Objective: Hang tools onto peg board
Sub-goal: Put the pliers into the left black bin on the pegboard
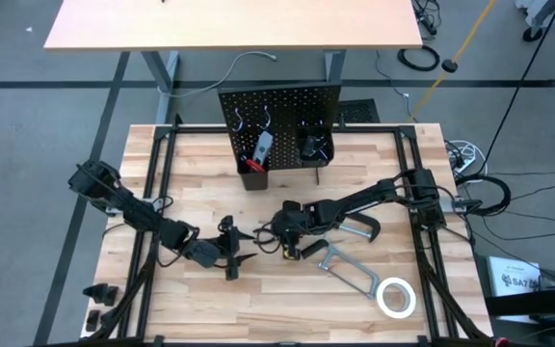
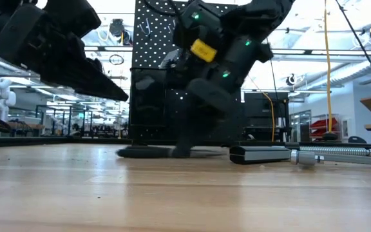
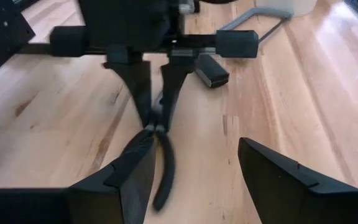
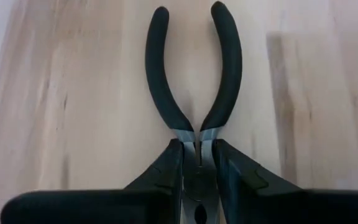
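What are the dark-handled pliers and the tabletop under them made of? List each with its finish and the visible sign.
Dark-handled pliers: handles look like matte black rubber or plastic sleeves, smooth and rounded at the tips; the head between the right gripper fingers is bare grey metal, likely steel, with a dull sheen.

Tabletop: light wood, seemingly joined strips with visible grain and seams, smooth and probably sealed.

My high camera looks straight down; low one level at tabletop; both wrist cameras share the pliers point(image 4: 194, 93) close up.
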`<state>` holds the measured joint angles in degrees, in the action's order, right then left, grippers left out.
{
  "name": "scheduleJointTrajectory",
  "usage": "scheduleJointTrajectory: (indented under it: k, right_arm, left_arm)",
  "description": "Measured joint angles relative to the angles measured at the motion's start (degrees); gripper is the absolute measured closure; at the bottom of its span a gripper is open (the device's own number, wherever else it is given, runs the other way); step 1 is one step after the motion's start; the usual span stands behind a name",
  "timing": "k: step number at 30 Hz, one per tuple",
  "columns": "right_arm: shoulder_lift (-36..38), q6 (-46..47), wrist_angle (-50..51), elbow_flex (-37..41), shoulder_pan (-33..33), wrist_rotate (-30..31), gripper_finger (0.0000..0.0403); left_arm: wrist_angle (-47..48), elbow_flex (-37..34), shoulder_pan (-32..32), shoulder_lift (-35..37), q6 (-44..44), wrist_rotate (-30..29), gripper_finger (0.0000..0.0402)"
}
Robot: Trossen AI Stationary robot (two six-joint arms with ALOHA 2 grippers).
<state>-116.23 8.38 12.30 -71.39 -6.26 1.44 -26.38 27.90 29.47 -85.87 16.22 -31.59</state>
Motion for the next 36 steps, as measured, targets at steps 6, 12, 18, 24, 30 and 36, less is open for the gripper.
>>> scheduleJointTrajectory:
  k: [6, 12, 18, 24, 30, 36]
  right_arm:
    - [4.5, 0.0, 5.7, 0.1, -2.3, 6.9, 0.0342]
    - [7.9, 0.5, 7.6, 0.0, -6.1, 25.9, 0.0342]
    - [9.9, 0.1, 7.1, -0.1, -10.0, 39.8, 0.0342]
    - [10.5, -3.0, 1.6, -0.1, -13.7, 47.2, 0.0342]
    - [12.6, -7.4, -4.4, -0.2, -17.3, 56.5, 0.0342]
    - [14.4, -9.1, -14.1, -0.2, -20.1, 60.9, 0.0342]
  left_arm:
    - [1.2, 0.0, 0.4, 3.8, 0.0, 0.1, 0.0168]
    - [3.4, 0.0, 0.7, 8.5, 4.0, -1.9, 0.0168]
    - [3.2, 0.0, 1.1, 11.5, 4.5, -3.3, 0.0169]
    - [-0.7, 0.0, 1.5, 12.1, 4.4, -4.9, 0.0169]
    - [-3.2, 0.0, 1.8, 12.3, 4.3, -9.0, 0.0169]
    - [-13.3, 0.0, 2.3, 11.8, 1.7, -13.0, 0.0169]
